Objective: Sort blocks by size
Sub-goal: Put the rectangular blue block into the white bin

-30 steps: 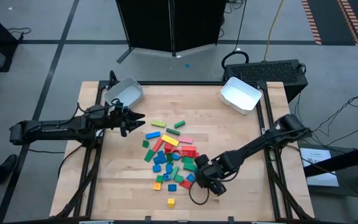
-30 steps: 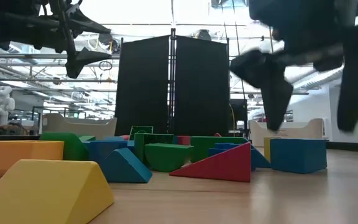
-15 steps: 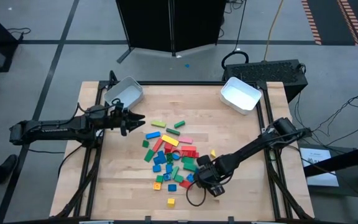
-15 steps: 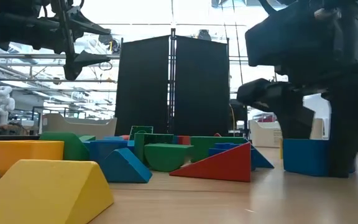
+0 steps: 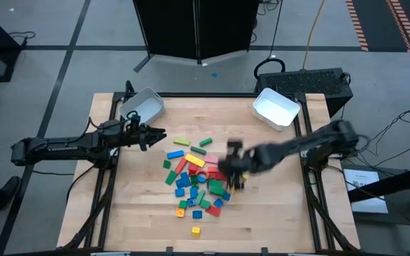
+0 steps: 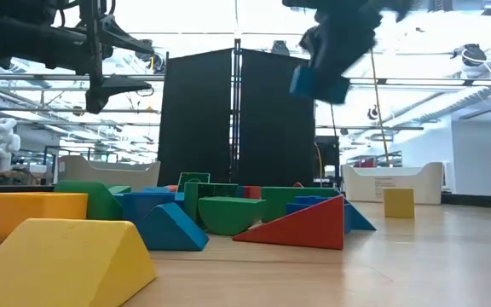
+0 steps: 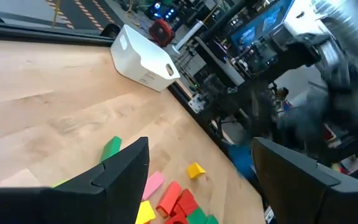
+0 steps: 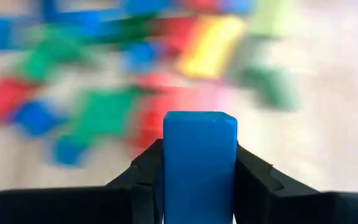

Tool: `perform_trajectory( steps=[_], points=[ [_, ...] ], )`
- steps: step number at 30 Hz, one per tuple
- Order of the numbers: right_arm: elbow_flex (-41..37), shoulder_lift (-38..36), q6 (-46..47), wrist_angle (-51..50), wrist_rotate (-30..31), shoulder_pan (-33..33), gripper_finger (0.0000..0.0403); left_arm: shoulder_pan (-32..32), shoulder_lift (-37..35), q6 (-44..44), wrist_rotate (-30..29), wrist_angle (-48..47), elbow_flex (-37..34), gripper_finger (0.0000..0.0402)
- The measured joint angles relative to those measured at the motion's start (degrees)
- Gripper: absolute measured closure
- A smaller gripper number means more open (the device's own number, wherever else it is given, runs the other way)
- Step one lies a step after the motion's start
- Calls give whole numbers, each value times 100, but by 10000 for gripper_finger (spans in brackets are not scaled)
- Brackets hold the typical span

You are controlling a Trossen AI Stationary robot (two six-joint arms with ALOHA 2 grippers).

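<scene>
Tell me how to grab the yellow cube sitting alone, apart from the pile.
Come straight down and close the claw on two opposite flat sides of the yellow cube. It lies clear of the pile, so either pair of sides is free. The right claw is busy holding a blue block.

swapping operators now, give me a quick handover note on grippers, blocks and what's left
Right gripper: shut on a blue block, lifted above the right side of the pile.
Left gripper: open, holding nothing, hovering near the left white bin, just left of the pile.
Blocks: nearly all in one loose pile mid-table; one yellow cube sits apart toward the near edge.
Done: one blue block picked up. In the high view both the left bin and the right white bin look empty.
Left: drop the held block in a bin, then sort the rest of the pile by size.
</scene>
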Motion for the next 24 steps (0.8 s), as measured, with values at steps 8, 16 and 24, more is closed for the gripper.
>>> perform_trajectory(
  steps=[8,16,24],
  points=[
    [-757,-1990,1155,-1810,1179,-2383,293,17,-1,296,-672,23,1,120],
    [-2219,-2883,1046,-1042,1031,-4853,293,481,0,511,-868,-276,484,120],
    [-2455,-2237,638,257,340,-5871,293,1113,339,1317,-1082,-2203,1899,120]
  ],
)
